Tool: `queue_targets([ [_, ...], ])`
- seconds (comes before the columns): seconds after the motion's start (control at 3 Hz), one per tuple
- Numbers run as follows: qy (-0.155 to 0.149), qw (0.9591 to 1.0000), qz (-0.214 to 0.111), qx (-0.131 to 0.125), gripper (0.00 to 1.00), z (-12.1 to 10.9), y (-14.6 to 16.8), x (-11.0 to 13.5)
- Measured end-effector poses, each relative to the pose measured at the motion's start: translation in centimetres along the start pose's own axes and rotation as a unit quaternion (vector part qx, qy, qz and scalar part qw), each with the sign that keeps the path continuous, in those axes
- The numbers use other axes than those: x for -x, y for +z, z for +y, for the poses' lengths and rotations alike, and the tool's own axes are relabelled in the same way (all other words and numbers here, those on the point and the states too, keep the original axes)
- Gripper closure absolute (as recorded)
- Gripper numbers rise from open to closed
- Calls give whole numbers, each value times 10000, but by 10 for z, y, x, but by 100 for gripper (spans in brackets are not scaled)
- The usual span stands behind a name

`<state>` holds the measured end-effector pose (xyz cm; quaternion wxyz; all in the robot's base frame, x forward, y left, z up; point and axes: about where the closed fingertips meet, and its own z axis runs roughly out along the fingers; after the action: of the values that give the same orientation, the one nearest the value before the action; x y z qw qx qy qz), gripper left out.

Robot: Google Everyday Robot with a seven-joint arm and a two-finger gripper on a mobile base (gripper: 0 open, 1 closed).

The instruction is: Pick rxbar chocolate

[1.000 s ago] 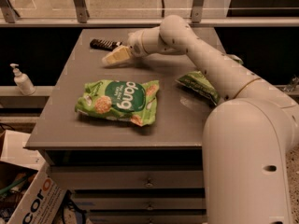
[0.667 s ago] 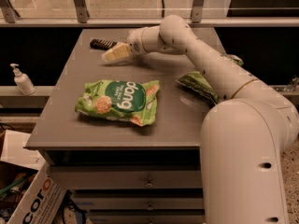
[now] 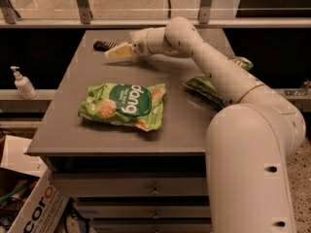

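The rxbar chocolate (image 3: 102, 45) is found near the far left edge of the table (image 3: 68, 130); the gripper (image 3: 118, 52) is placed right at its near end; how wide the claw stands cannot be told; the flat, slim bar could be pushed away or slid off the edge, if it is nudged instead of clamped.
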<state>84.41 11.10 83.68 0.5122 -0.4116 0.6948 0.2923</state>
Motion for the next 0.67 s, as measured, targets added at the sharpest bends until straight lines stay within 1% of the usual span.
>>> queue_targets([
  [0.67, 166, 9996, -31, 213, 64, 20, 20, -7],
])
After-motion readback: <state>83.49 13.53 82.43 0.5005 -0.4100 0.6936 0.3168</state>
